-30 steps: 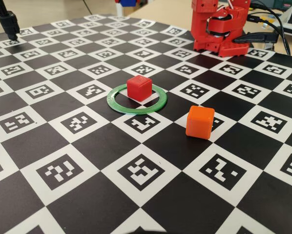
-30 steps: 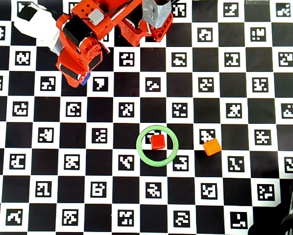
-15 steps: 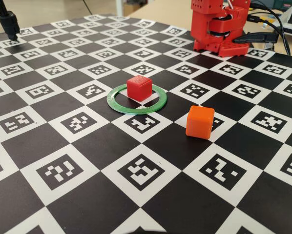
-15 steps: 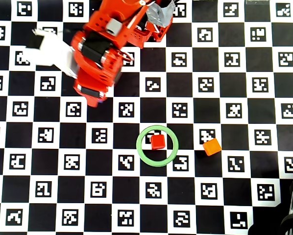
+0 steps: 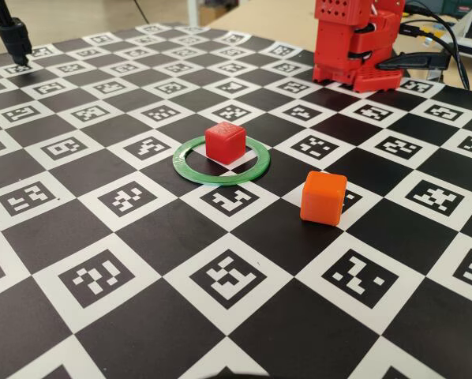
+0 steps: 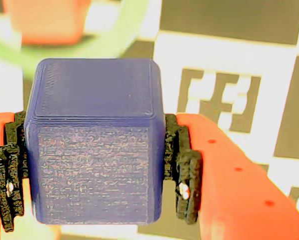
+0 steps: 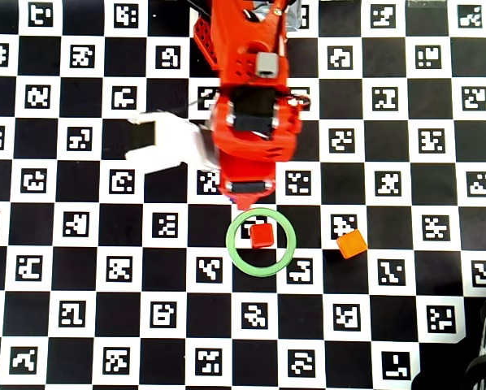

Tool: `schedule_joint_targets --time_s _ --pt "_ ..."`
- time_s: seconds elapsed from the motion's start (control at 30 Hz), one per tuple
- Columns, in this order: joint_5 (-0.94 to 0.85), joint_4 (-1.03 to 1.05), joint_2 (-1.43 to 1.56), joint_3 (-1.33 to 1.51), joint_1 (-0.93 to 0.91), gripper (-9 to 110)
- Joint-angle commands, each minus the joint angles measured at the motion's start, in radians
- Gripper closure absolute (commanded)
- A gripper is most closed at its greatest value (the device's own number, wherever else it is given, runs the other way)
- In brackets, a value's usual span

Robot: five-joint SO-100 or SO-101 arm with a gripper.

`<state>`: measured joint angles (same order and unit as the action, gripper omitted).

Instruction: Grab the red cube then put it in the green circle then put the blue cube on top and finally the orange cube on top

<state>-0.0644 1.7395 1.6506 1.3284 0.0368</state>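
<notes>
No legible text (only coded markers).

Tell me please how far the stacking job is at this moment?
Done: the red cube sits inside the green circle. In hand: the gripper is shut on the blue cube, and the overhead view shows the arm close behind the circle. Left: set the blue cube on the red one, then add the orange cube, which lies on the board beside the circle.
</notes>
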Motion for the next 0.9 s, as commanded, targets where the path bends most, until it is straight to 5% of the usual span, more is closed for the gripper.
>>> schedule_joint_targets --time_s 0.0,0.87 --pt "0.023 0.077 -0.020 -0.123 0.063 106" --pt "0.058 -0.222 -0.153 -0.032 0.049 105"
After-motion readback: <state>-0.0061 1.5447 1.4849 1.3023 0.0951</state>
